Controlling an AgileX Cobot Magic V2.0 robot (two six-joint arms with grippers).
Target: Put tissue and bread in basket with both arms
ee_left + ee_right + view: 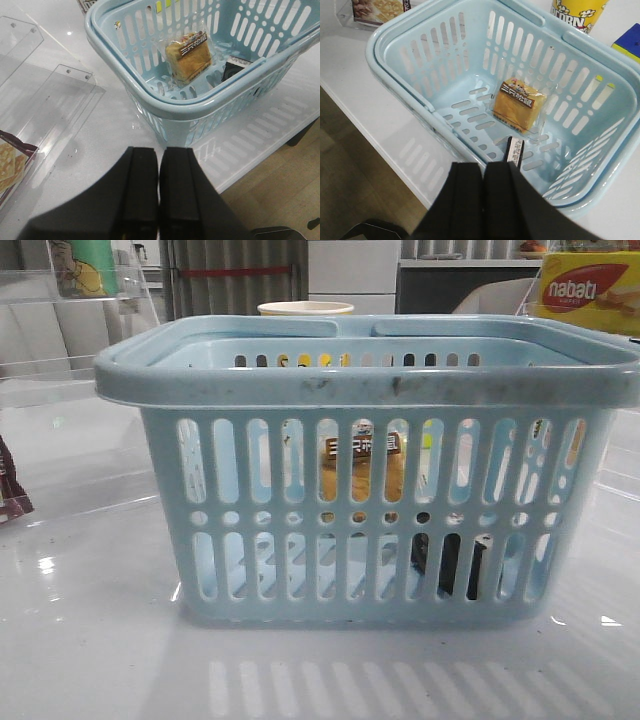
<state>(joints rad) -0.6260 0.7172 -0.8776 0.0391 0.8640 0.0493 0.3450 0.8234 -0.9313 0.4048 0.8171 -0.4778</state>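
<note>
A: How do the grippers stand?

B: The left gripper [159,190] has its black fingers pressed together, holding nothing, above the white table [100,125] beside the large light blue slotted plastic basket [150,95]. The right gripper [483,200] is likewise closed and empty, over the basket's rim.

A: And the goods?

B: The golden-brown bread in its clear packet [518,104] lies on the basket floor; the small black tissue pack [514,150] stands just beside it.

Just beyond the right pincer [483,200], the tissue [514,150] is partly hidden behind its fingers. In the front view the basket [350,380] wall screens most of the bread [362,465]. A snack wrapper [12,165] is cut off by the frame edge.
</note>
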